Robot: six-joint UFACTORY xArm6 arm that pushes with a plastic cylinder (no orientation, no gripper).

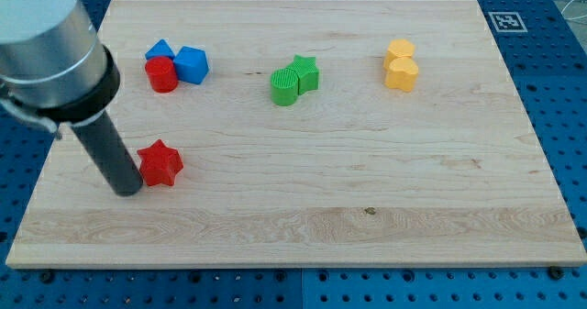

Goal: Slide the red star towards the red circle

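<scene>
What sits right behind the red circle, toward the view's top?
A blue block pokes out behind the red circle, its lower part covered, so its shape is unclear. Another blue block touches the circle's right. My tip is by the red star.

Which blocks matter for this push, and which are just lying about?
In the job: red star, red circle, my tip just at the star's left.

Lying about: two blue blocks, two green blocks, two yellow blocks.

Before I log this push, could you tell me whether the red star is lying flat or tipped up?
Flat: the red star shows its whole star-shaped top face, level on the board, with my tip at its left.
</scene>
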